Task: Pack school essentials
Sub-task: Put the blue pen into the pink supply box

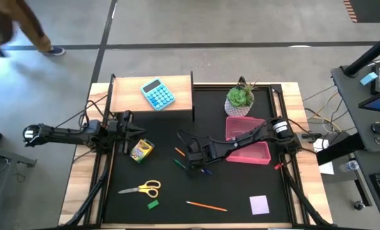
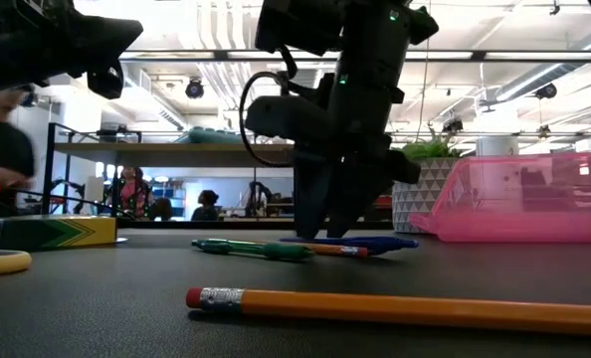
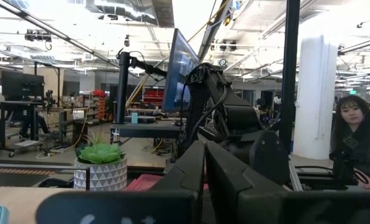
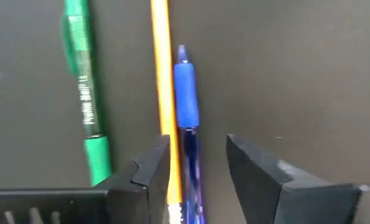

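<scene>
The right gripper [image 4: 197, 168] is down at the black mat [image 1: 171, 191] with its fingers [image 4: 149, 171] spread apart, astride the blue pen [image 4: 186, 106], which lies between them on the mat. An orange pencil [image 4: 163, 68] runs just beside the pen, hard against the inner edge of one finger, and the green pen [image 4: 85, 93] lies outside that same finger, near but apart. The pink box [image 1: 249, 139] sits behind the right arm. The left gripper [image 1: 134, 130] waits by the crayon box [image 1: 141, 150], its fingers [image 3: 191, 171] pressed together on nothing.
</scene>
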